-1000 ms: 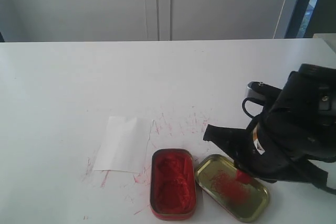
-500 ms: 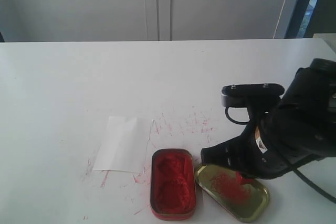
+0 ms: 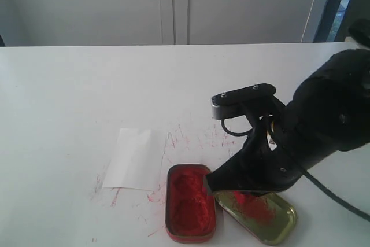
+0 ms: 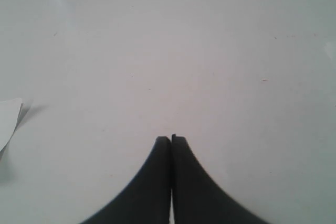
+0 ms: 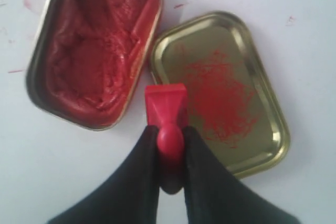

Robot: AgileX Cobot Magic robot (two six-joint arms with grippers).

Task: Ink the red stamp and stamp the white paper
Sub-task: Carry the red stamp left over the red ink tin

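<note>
The right wrist view shows the tiny red plastic stamp (image 5: pixel 166 106). The black right gripper (image 5: pixel 169 132) pinches its knob, over the gap between the red oblong ink tin (image 5: pixel 94 51) and the gold oblong lid (image 5: pixel 210 35). The left wrist view shows the left gripper (image 4: pixel 171 141), jaws pressed together.

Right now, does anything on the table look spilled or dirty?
Yes. Red ink streaks stain the table beside the white paper and near the red ink tin; red smears also lie inside the gold lid. The paper itself looks clean.
</note>
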